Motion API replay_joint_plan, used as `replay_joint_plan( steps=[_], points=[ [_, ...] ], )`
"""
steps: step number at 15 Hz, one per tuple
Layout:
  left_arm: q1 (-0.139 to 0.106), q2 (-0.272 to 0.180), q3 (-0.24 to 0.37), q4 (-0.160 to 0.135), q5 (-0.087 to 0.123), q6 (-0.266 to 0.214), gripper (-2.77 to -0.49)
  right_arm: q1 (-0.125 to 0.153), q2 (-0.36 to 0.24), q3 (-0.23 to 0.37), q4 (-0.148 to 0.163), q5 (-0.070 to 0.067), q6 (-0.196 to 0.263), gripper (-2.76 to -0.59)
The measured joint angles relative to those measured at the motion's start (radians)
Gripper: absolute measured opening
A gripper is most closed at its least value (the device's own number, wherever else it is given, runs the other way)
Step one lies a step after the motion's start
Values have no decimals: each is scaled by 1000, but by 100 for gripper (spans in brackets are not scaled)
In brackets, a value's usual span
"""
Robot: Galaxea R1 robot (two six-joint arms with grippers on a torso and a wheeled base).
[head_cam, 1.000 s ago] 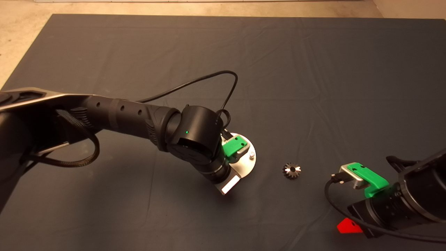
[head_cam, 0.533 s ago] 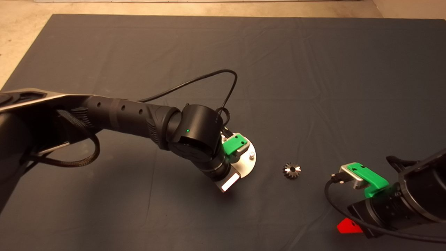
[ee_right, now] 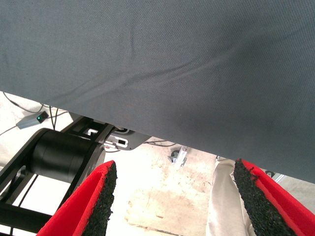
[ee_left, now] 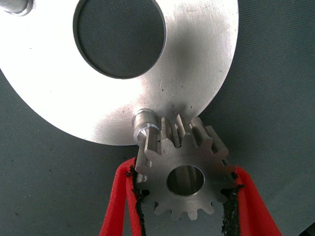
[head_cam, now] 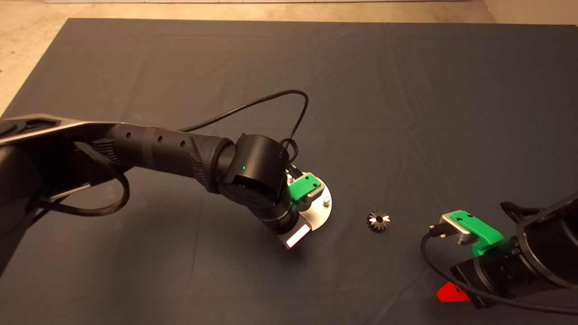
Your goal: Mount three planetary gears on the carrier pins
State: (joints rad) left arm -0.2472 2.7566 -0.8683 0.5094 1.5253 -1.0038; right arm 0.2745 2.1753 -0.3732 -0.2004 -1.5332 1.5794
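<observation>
Seating a gear (ee_left: 186,173) held in left gripper (ee_left: 184,196) jaws, at plate's (ee_left: 197,73) five o'clock. Needs bore shifted over the pin (ee_left: 144,123). Right gripper (ee_right: 174,201) jaws wide, parked.

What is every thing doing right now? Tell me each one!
Left pincer: shut on a gear, over the plate's edge.
Held gear: gripped, beside a pin, not on it yet.
Pin: upright, bare.
Round plate: flat on the mat.
Loose gear: lying on the mat, untouched.
Right pincer: open, empty, parked at the mat's edge.
</observation>
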Motion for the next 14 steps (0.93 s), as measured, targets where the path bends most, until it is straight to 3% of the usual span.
replay_joint_plan(
  steps=[10,11,14],
  points=[
    [-6,7,-7,-1,2,9,-266,0,0,0,0,0,0,-161],
    [-8,9,-14,10,2,9,-266,0,0,0,0,0,0,-161],
    [-34,15,-21,16,4,10,-266,0,0,0,0,0,0,-161]
  ],
)
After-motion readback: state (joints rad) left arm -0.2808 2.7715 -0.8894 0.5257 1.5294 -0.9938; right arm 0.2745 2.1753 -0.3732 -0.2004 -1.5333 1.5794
